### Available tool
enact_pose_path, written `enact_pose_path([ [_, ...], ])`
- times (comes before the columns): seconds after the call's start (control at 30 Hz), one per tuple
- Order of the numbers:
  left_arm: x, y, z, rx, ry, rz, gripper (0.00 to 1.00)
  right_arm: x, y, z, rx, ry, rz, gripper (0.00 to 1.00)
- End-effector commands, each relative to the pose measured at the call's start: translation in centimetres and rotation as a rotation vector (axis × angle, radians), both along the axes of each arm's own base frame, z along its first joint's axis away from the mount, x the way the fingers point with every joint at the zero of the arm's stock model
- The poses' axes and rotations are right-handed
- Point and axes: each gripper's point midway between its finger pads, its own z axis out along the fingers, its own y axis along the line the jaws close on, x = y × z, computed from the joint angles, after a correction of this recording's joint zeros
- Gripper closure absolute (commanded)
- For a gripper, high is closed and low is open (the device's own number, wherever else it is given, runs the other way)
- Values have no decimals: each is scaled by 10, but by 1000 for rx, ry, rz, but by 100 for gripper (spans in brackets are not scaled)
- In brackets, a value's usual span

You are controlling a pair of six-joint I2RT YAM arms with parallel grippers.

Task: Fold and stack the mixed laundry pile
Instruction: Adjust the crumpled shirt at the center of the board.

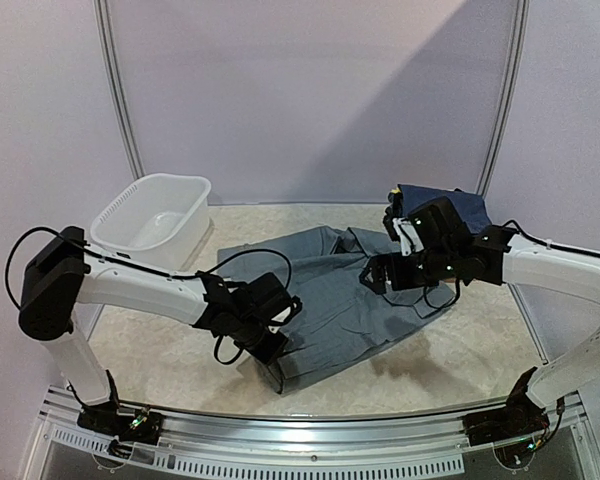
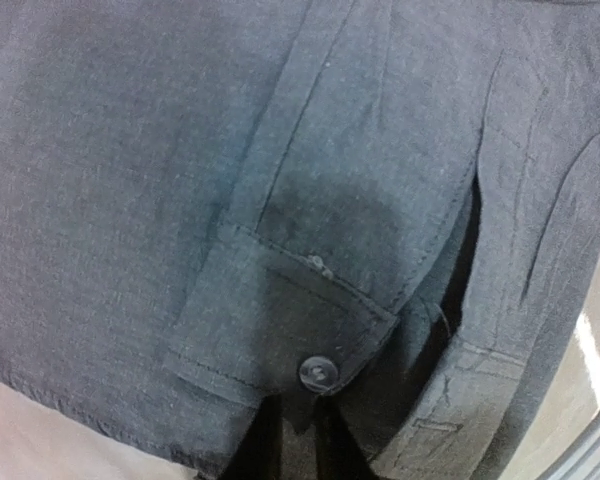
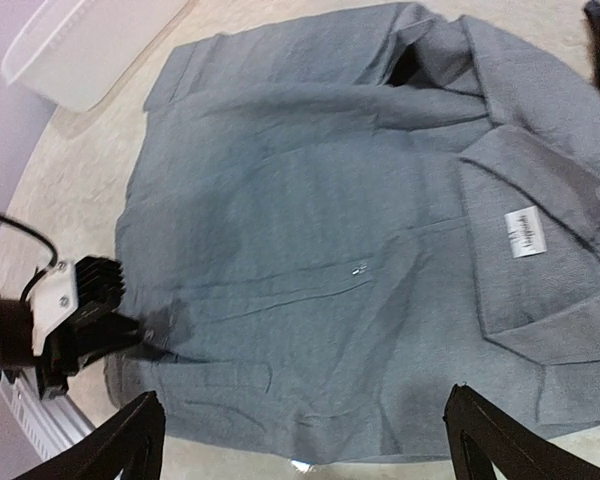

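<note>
Left wrist view: left end effector (image 2: 292, 435) pinching grey shirt (image 2: 130, 200) by buttoned cuff (image 2: 318, 372); right end effector (image 3: 305, 440) spread, hovering; fabric likely soft, light, floppy; grip hems, corners.

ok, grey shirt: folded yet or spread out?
Spread. The grey shirt lies flat across the table, collar and label showing; body not doubled over.

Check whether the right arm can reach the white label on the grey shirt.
Probably yes: the right gripper hangs open above the grey shirt, and the white label lies uncovered, nothing across it.
</note>
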Motion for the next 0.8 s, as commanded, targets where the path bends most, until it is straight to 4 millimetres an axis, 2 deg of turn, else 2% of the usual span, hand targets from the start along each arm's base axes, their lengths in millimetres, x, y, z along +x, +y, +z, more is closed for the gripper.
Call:
enact_pose_path([
  [0.0, 6, -1, 5, -11, -54, 20, 95, -41, 37, -18, -25, 71, 171, 2],
  [0.07, 7, 3, 11, -23, -73, 28, 100, -61, 58, -23, -32, 79, 264, 4],
  [0.13, 7, 7, 15, -28, -83, 38, 100, -76, 74, -34, -58, 90, 336, 4],
  [0.23, 4, 11, 18, -61, -86, 41, 93, -90, 92, -54, -87, 111, 389, 5],
  [0.33, 0, 14, 19, -113, -76, 47, 80, -95, 105, -71, -92, 137, 404, 5],
  [0.43, 1, 22, 21, -129, -78, 68, 68, -96, 115, -79, -84, 147, 403, 6],
  [0.6, 9, 49, 24, -132, -98, 136, 65, -98, 131, -82, -81, 134, 415, 6],
  [0.77, 18, 75, 39, -183, -161, 200, 48, -98, 141, -94, -112, 148, 410, 8],
])
